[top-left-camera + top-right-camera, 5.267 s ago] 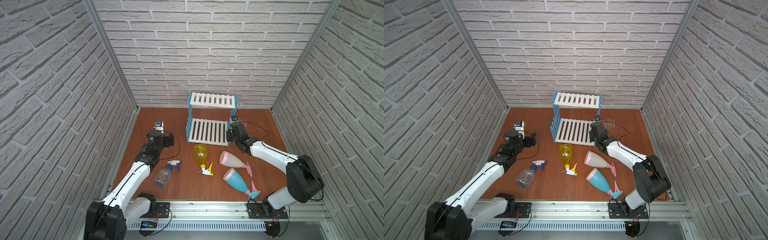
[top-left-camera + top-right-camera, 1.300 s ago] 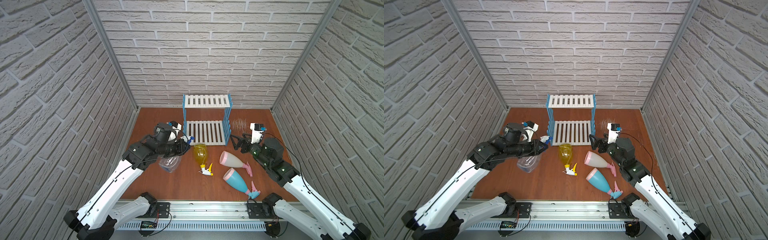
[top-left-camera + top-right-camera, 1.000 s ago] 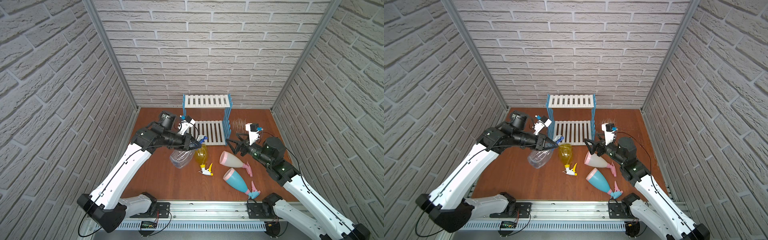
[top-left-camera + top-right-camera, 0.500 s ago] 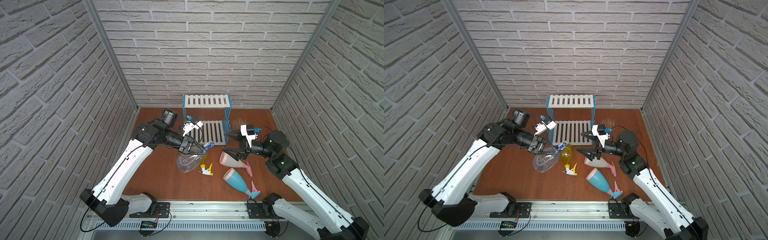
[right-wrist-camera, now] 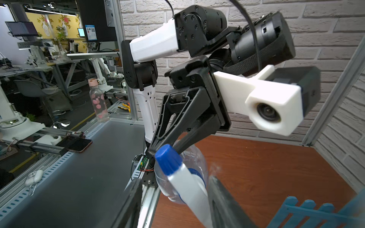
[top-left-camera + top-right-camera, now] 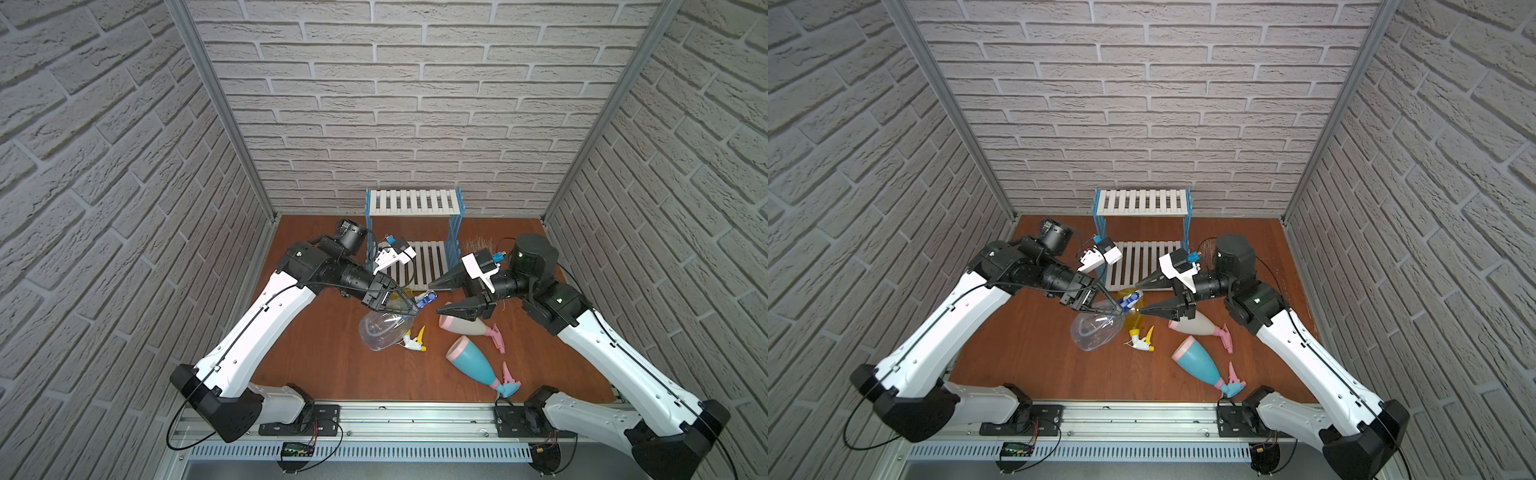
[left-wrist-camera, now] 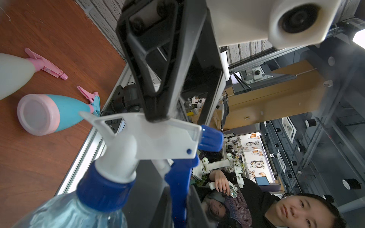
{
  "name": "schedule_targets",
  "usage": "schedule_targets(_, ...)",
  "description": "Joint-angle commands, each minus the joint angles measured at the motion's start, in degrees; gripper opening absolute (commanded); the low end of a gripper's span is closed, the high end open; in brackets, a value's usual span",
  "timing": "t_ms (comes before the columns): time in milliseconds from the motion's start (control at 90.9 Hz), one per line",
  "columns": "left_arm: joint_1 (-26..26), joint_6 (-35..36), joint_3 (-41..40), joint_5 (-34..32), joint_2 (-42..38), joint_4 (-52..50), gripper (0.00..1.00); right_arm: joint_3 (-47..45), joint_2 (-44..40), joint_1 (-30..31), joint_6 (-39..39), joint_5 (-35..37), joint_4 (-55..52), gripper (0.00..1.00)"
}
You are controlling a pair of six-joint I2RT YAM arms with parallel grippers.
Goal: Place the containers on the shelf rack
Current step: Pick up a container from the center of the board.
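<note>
Both top views: the clear bottle (image 6: 380, 332) is held above the surface (image 6: 324, 365) at frame centre — its white trigger head is clamped in the left claw (image 6: 410, 311). The right claw (image 6: 434, 298) is set with jaws apart around the blue nozzle tip. The shelf rack (image 6: 413, 202) is stood at upper centre; the cream bottle (image 6: 461, 326) and light blue bottle (image 6: 471, 363) are laid right of centre.

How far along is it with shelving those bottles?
Nothing shelved: the shelf rack holds no bottle. In hand: the left gripper holds the clear bottle aloft, the right gripper open around its nozzle. Left: yellow bottle, cream bottle and blue bottle lying on the table.
</note>
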Motion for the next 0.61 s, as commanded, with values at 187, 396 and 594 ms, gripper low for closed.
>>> schedule_targets(187, -0.69, 1.99, 1.89, 2.71, 0.13, 0.3, 0.0, 4.96, 3.35, 2.25, -9.4, -3.4, -11.89, 0.4)
schedule_targets(396, 0.83, 2.0, 1.63, 1.23, 0.07, 1.53, 0.16, 5.61, 3.9, 2.37, -11.23, -2.98, -15.89, 0.19)
schedule_targets(594, 6.05, 1.59, -0.62, -4.48, -1.76, 5.58, 0.75, 3.82, 2.55, 2.37, -9.84, 1.29, -17.5, 0.06)
